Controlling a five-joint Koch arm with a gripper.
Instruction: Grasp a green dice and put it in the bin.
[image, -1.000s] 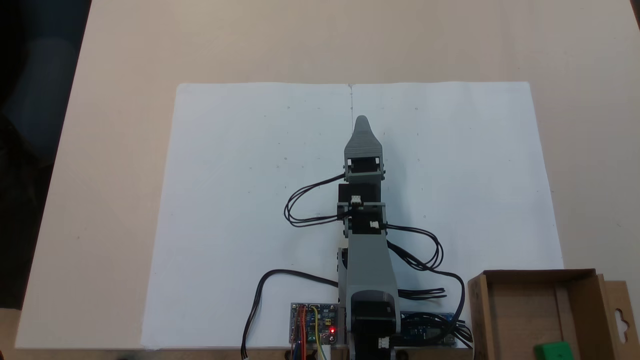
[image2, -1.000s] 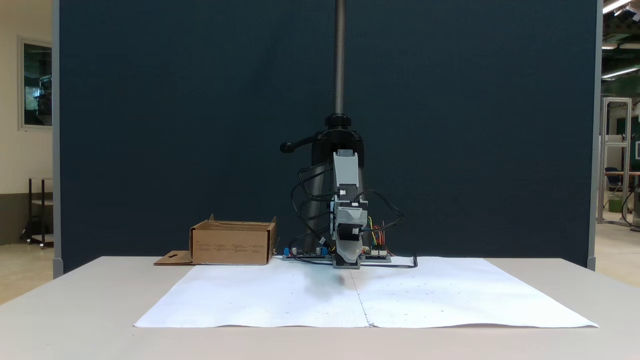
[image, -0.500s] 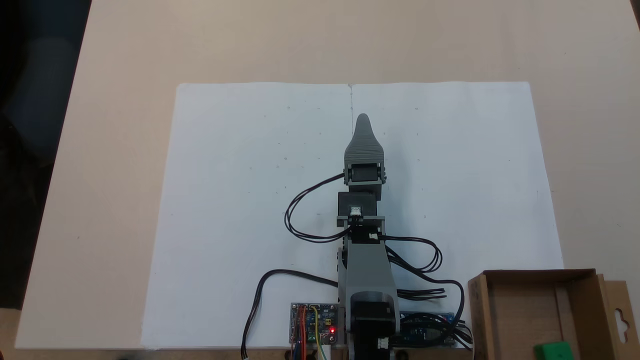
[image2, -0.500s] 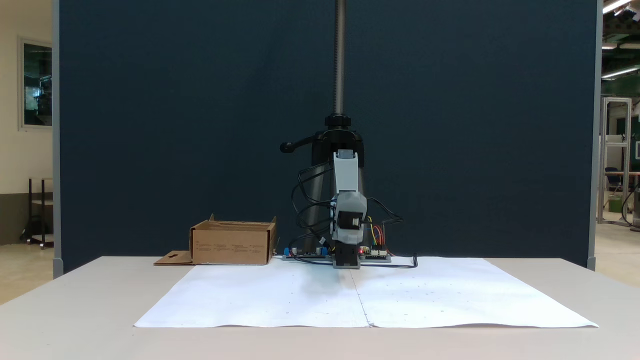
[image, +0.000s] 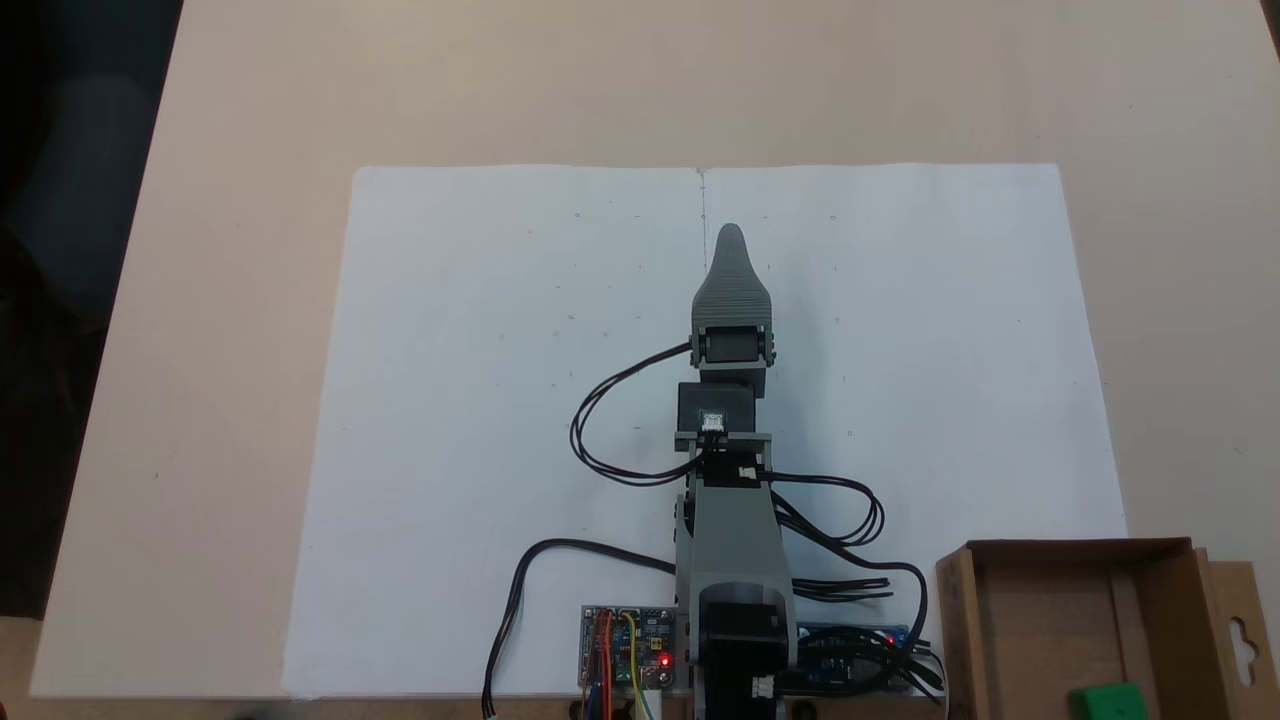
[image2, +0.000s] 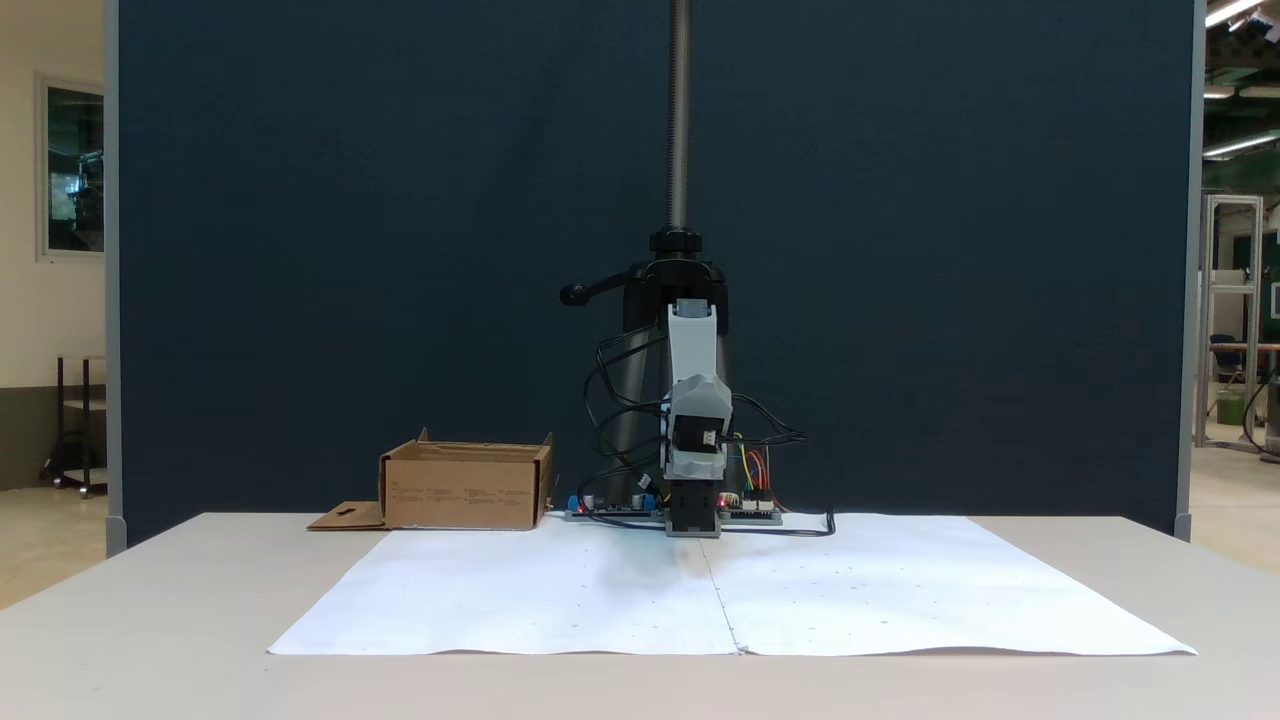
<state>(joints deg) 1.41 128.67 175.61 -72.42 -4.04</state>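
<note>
Green dice (image: 1105, 701), small and cubic, is left unmoved in the brown cardboard bin (image: 1040, 620); the grey gripper (image: 731, 233) is shifted slightly toward 12 o'clock, its opening impossible to judge.

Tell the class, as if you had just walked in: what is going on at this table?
A small grey robot arm reaches out over the white paper sheet, its claw pointing away from its base. Whether the claw is open or shut cannot be told, and nothing shows in it. The green dice already lies inside the cardboard bin beside the arm's base, at the table edge, so the drop looks done.
</note>
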